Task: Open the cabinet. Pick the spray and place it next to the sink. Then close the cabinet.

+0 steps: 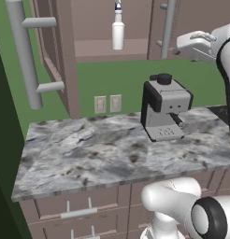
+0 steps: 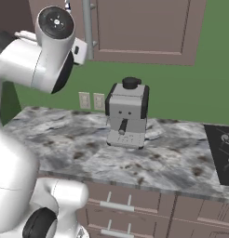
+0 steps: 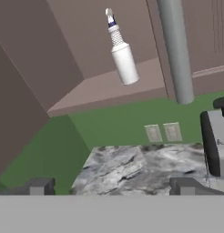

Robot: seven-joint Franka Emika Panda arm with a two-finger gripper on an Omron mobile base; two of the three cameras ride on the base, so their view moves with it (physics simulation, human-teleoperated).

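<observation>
The cabinet (image 1: 51, 60) stands with its left door swung wide toward the camera, so the long grey cylindrical bar handle (image 1: 23, 51) looms left of the spray — the opening step looks done, and the shelf is reachable. The door is mauve-brown with a recessed panel, matte and flat.

The spray (image 1: 118, 28) stands upright on the cabinet's bottom shelf, toward the back, untouched; in the hand view the spray (image 3: 121, 52) leans only because the camera is rolled. It is a slim white cylinder with a ribbed neck and a small trigger head tipped blue — narrow enough, I judge, for a side pinch on the body.

Right of the spray hangs the shut door's bar handle (image 1: 168, 28), and beyond it the gripper (image 3: 111, 186) is raised level with the shelf, jaws spread wide and holding nothing, well apart from the spray and seemingly lined up for a reach.

Below the spray, on the grey marbled stone surface (image 1: 89, 149), sits a boxy grey-and-black coffee machine (image 1: 164, 108); two pale wall outlets (image 1: 108, 103) are set in the green wall left of it.
</observation>
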